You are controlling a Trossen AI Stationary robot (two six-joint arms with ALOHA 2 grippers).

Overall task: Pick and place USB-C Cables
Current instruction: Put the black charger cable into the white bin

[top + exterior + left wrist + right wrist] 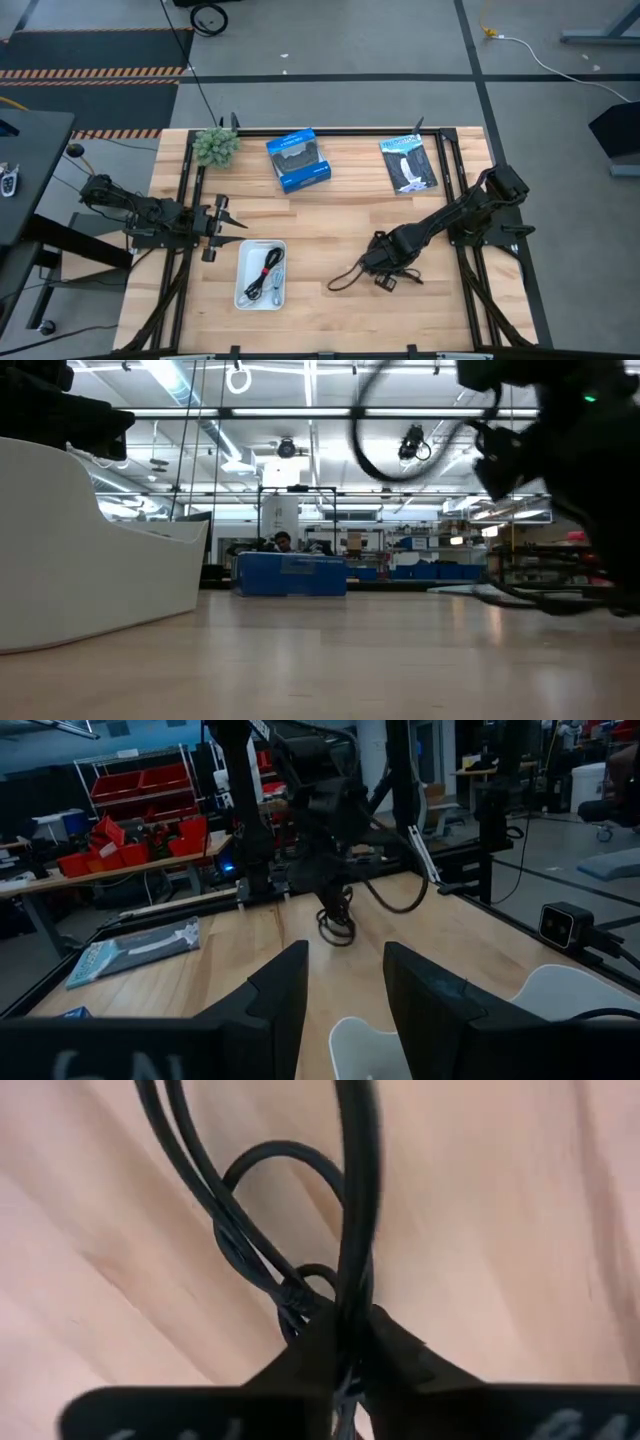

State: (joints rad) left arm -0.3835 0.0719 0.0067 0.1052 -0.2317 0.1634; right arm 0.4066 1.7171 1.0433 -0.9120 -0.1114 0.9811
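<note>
right gripper (383, 268) holds the black cable (345, 1230) tight above the table (330, 220) | left gripper (222, 226) is open wide beside the white tray (245, 297), waiting

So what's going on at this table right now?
The right arm's tool is clamped on a black cable, low over the wooden table to the right of the white tray. The tray already holds other cables. The left arm's tool waits open near the tray's upper left.
</note>
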